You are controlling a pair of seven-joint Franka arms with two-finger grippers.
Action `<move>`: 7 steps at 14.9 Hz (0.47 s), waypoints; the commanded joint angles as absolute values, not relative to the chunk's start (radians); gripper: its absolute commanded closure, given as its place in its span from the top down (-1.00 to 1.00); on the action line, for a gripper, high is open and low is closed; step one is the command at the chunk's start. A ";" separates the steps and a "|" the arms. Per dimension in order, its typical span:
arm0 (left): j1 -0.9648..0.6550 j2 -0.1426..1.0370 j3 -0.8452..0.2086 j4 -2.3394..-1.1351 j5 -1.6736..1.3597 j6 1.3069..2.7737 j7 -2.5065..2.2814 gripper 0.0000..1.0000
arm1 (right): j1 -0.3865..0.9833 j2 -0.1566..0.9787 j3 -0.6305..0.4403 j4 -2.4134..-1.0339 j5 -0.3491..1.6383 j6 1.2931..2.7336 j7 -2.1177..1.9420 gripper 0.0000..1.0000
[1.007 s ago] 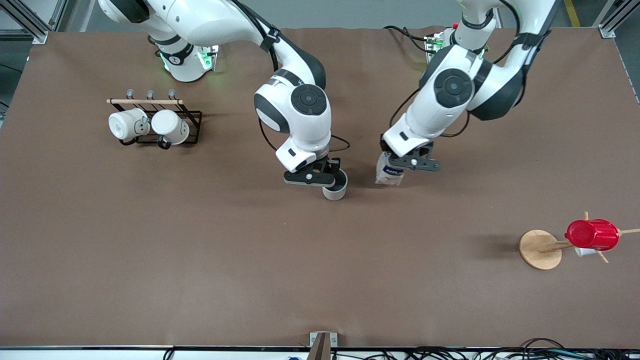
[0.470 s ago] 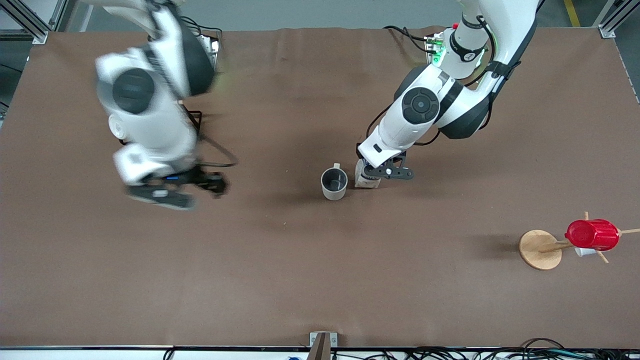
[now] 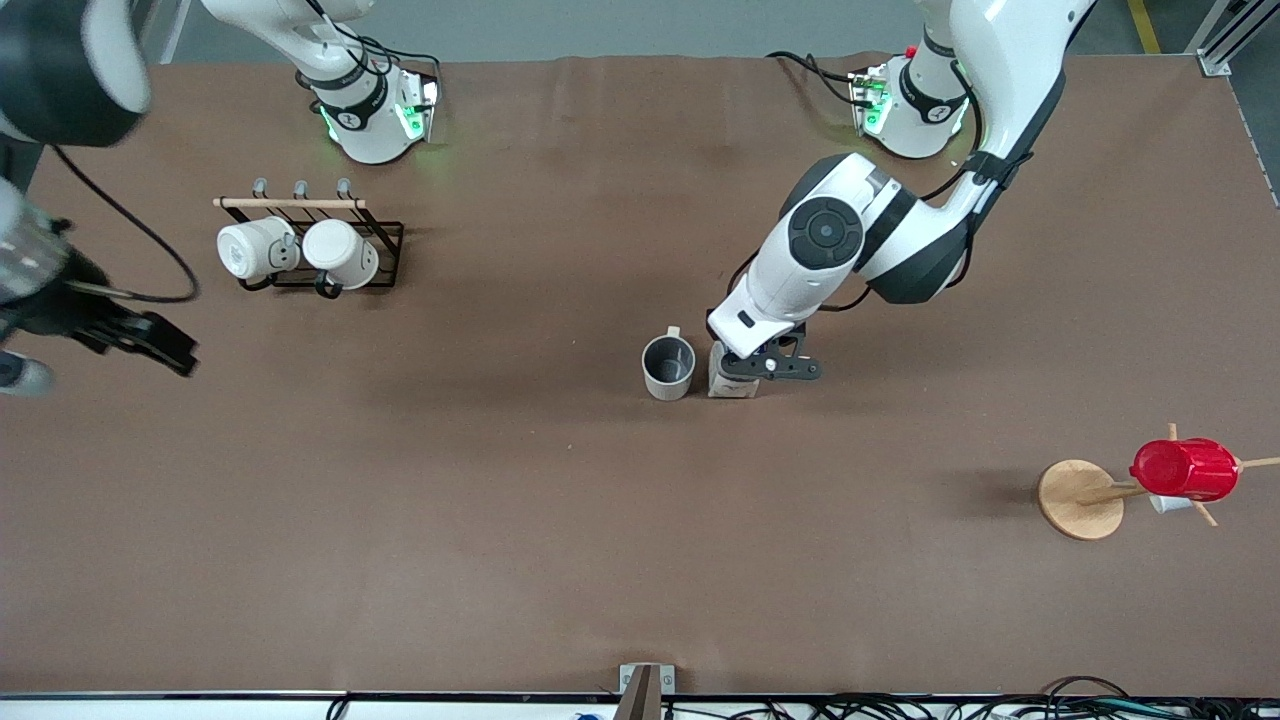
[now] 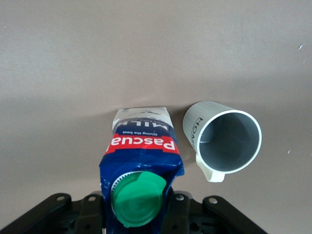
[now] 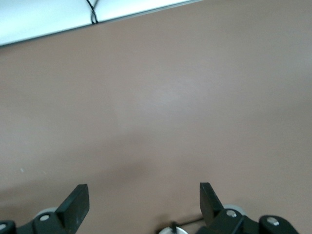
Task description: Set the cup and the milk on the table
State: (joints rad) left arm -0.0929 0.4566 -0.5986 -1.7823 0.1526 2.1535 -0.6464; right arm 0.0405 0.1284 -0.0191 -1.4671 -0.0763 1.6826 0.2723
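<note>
The cup (image 3: 668,367) stands upright on the brown table (image 3: 560,520) near its middle, with nothing holding it. The milk (image 3: 731,381) stands right beside it, toward the left arm's end. My left gripper (image 3: 765,365) is shut on the milk carton near its top. In the left wrist view the milk (image 4: 141,151) shows its green cap and red label between the gripper's (image 4: 139,207) jaws, with the cup (image 4: 224,141) next to it. My right gripper (image 3: 135,338) is open and empty over the table's right-arm end; its wrist view shows the gripper (image 5: 141,202) over bare table (image 5: 161,97).
A black wire rack (image 3: 385,245) with two white mugs (image 3: 300,250) stands near the right arm's base. A wooden stand (image 3: 1080,498) carrying a red ribbed cup (image 3: 1185,468) stands toward the left arm's end, nearer the front camera.
My right gripper let go of the cup and swung away to its end of the table. My left gripper carried the milk toward the cup and set it beside it.
</note>
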 commanded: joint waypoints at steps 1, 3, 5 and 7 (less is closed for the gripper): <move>-0.100 0.483 -0.614 -1.743 0.189 2.145 -0.670 -0.46 | 0.018 0.071 -0.052 -1.490 -0.046 1.623 0.137 1.00; -0.100 0.483 -0.620 -1.743 0.189 2.145 -0.673 -0.45 | 0.021 0.072 -0.095 -1.485 -0.026 1.560 0.089 1.00; -0.101 0.485 -0.621 -1.743 0.189 2.145 -0.678 -0.45 | 0.028 0.051 -0.094 -1.489 -0.002 1.554 0.095 1.00; -0.106 0.485 -0.621 -1.743 0.190 2.145 -0.678 -0.45 | 0.038 0.051 -0.092 -1.486 0.015 1.557 0.095 1.00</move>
State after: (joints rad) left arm -0.0991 0.4740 -0.6121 -1.7630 0.1634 2.1535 -0.6507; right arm 0.0243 0.0792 -0.0909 -1.4655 -0.0159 1.5570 0.1041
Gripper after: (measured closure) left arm 0.722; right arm 0.000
